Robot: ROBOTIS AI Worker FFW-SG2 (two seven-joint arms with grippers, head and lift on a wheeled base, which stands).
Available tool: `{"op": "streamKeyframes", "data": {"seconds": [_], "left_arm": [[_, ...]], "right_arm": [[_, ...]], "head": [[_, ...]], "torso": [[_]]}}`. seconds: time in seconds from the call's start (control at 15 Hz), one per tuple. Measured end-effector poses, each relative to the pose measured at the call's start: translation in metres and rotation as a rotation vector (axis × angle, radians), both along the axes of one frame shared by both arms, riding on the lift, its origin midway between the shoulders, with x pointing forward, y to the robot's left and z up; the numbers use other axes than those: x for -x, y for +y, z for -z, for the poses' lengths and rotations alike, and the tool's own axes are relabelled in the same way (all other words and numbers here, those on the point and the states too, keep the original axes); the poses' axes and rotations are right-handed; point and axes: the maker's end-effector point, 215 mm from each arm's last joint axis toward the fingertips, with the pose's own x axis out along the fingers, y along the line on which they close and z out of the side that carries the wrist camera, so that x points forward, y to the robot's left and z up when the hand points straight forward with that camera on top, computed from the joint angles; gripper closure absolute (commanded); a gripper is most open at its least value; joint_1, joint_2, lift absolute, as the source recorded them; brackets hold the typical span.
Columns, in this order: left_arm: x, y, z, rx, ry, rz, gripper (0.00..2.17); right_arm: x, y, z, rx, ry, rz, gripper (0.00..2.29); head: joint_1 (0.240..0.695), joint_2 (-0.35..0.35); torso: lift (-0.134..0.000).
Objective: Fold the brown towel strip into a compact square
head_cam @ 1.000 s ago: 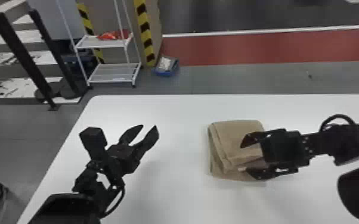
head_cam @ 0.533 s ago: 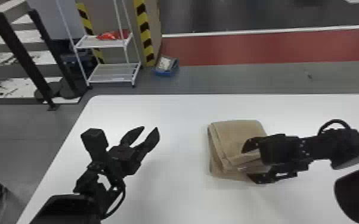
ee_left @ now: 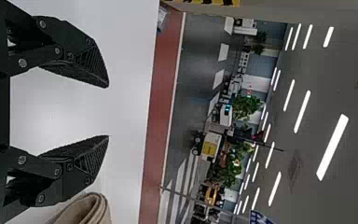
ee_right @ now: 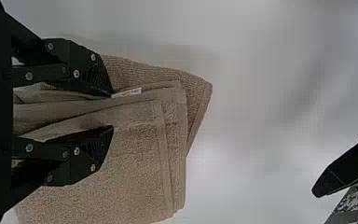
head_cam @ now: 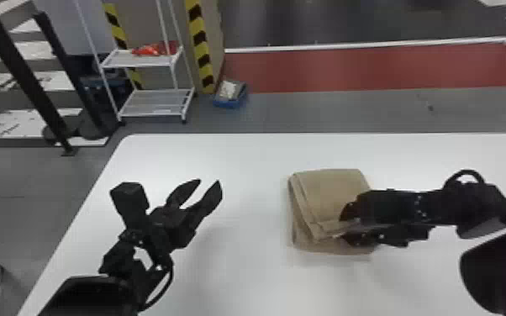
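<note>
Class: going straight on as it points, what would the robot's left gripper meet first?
The left gripper seems to have a free way over the table, left of the towel, though its downward tilt is unclear.

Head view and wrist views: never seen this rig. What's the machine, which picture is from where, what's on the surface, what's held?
It's a robot with a left arm and a right arm, both black, each ending in a two-fingered claw. The head view looks forward and down from the robot's head, so its left is the robot's left. Each wrist view comes from a camera on that arm's wrist and is turned sideways.

On the white table lies a brown towel, already folded into layers. The left claw is open and empty, off to the towel's left. The right claw is at the towel; I can't tell whether it grips it.
</note>
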Motion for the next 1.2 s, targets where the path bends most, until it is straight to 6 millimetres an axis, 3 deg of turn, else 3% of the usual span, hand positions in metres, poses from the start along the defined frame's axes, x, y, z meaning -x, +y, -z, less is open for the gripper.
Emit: {"op": "streamKeyframes", "data": {"seconds": [0.13, 0.53, 0.67, 0.93, 1.2], "left_arm": [[0.000, 0.000, -0.001, 0.000, -0.001, 0.000, 0.59], [-0.001, -0.001, -0.002, -0.003, -0.004, 0.004, 0.59], [-0.001, -0.001, -0.002, -0.003, -0.004, 0.005, 0.59], [0.000, -0.002, -0.002, -0.004, -0.002, 0.007, 0.59], [0.002, -0.011, 0.005, 0.003, 0.021, 0.042, 0.59]], "right_arm": [[-0.003, -0.003, 0.000, -0.005, 0.006, 0.032, 1.18], [-0.009, -0.001, -0.028, -0.050, -0.039, 0.056, 1.18], [-0.014, -0.003, -0.042, -0.067, -0.047, 0.087, 1.18], [-0.026, -0.021, -0.092, -0.160, -0.019, 0.311, 1.18], [-0.025, -0.011, -0.106, -0.214, -0.024, 0.344, 1.18]], "head": [[0.695, 0.116], [0.695, 0.117], [0.695, 0.115], [0.695, 0.093], [0.695, 0.094]], "torso": [[-0.115], [-0.115], [-0.115], [-0.115], [-0.115]]}}
